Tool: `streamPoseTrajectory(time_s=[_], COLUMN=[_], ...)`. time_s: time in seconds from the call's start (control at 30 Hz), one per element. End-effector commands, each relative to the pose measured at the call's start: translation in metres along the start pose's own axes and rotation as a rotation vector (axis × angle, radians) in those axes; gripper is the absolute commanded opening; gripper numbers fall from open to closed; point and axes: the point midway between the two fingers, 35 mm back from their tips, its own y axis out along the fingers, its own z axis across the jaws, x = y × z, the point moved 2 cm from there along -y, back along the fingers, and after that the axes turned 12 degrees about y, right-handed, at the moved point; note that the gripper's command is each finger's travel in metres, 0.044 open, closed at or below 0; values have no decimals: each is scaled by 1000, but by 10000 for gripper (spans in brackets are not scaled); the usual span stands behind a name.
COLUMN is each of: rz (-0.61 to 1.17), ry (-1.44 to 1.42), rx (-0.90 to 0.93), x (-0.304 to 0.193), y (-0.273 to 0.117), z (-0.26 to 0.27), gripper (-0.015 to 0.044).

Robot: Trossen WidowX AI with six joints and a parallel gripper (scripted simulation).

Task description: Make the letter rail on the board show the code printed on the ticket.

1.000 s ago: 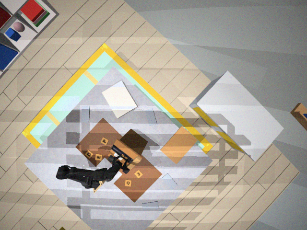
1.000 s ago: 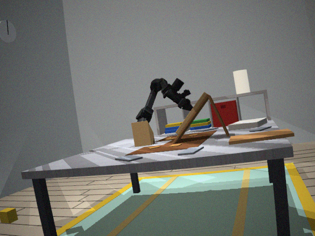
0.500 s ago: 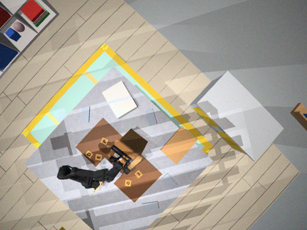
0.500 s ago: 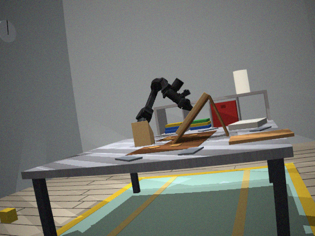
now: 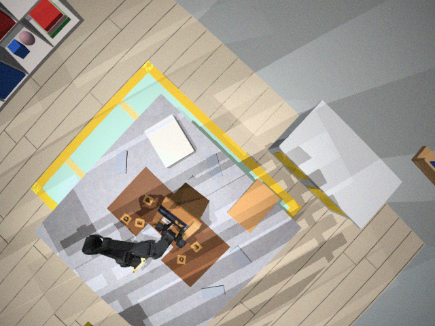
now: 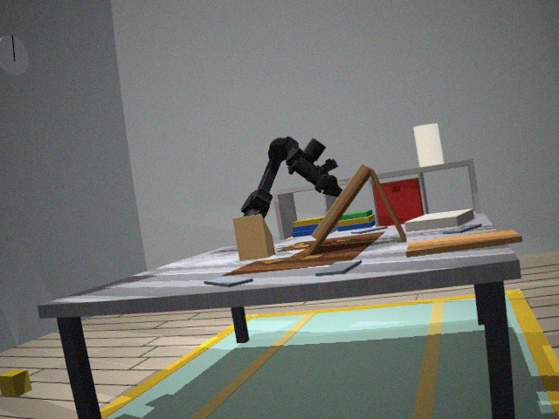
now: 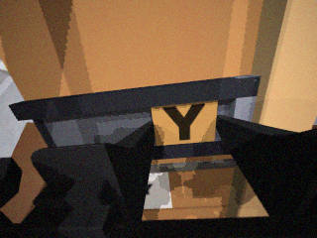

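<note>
Right now, the Y tile [image 7: 184, 123] is at the rail [image 7: 134, 95]!
The fingers pinch it, letter upright, board [image 7: 149, 45] behind.

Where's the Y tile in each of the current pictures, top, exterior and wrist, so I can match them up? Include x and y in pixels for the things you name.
Top: can't be made out; the gripper [image 5: 170, 229] [image 7: 183, 122] covers that part of the rail.
Exterior: not visible; the board hides it.
Wrist: the Y tile [image 7: 170, 133] is just right of center, between the fingers, in the rail [image 7: 99, 131].
Shared landmark: the tilted wooden board [image 5: 191, 219] [image 6: 341, 202] [image 7: 149, 45].
</note>
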Motion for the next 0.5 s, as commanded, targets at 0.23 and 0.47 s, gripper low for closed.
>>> streamPoseTrajectory(time_s=[0.23,0.47], rz=[0,3], ry=[0,0], rx=[0,4], x=[0,0], y=[0,-4], z=[-2,-3], gripper=[105,289])
